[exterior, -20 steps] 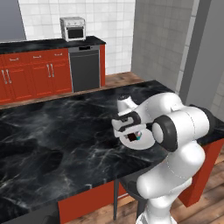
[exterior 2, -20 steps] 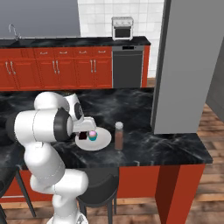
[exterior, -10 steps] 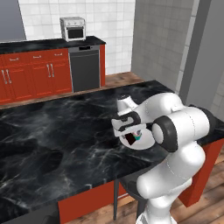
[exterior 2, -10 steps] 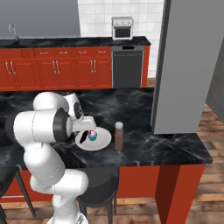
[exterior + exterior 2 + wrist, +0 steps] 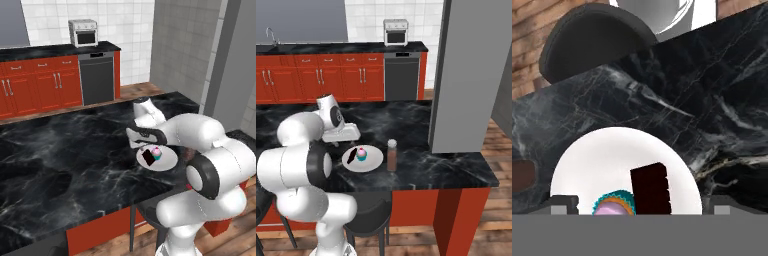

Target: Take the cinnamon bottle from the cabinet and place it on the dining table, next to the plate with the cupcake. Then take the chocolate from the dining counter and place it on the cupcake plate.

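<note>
Black marble table (image 5: 75, 150), red sides. Plate (image 5: 373, 162) near its edge; cupcake (image 5: 361, 153) and chocolate (image 5: 650, 188) both on it, bar touching cupcake, apparently placed as asked. Bottle (image 5: 391, 155) upright just beside plate. Gripper (image 5: 146, 145) above plate, fingers wide, nothing held. No legible labels.

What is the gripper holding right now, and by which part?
Nothing. The gripper is open above the plate; the chocolate lies released on it beside the cupcake.
</note>
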Tool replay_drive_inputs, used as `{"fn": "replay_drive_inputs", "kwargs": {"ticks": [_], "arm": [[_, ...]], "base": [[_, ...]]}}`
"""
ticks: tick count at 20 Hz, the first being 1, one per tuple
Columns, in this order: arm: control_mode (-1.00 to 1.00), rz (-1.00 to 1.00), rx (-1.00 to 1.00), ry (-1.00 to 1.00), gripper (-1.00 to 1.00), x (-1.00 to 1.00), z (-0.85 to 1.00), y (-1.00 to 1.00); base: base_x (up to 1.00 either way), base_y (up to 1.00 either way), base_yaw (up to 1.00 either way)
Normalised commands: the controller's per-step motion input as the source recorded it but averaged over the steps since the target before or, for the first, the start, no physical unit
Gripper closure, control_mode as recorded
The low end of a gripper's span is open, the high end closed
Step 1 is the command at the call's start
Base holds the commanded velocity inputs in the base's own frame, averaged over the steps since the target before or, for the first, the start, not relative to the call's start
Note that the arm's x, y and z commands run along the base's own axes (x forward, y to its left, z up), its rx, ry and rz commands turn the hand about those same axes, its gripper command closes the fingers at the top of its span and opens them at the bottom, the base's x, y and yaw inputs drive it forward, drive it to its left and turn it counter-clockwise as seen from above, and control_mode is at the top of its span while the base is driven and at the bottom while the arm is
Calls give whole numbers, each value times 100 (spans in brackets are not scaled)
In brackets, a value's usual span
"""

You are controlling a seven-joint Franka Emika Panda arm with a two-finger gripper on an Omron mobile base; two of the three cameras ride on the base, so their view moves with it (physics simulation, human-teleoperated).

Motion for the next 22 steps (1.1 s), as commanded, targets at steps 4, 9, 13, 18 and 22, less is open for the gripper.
{"fn": "replay_drive_inputs", "kwargs": {"ticks": [4, 9, 13, 18, 22], "arm": [[-100, 0, 0, -12, -100, -83, 47, 66], [-100, 0, -3, -15, -100, -99, 38, 77], [-100, 0, -5, -11, -100, -100, 33, 74], [-100, 0, -5, -5, -100, -82, 6, 54], [-100, 0, -3, -1, -100, -49, 0, 38]], "base": [[0, 0, 0], [0, 0, 0], [0, 0, 0], [0, 0, 0], [0, 0, 0]]}}
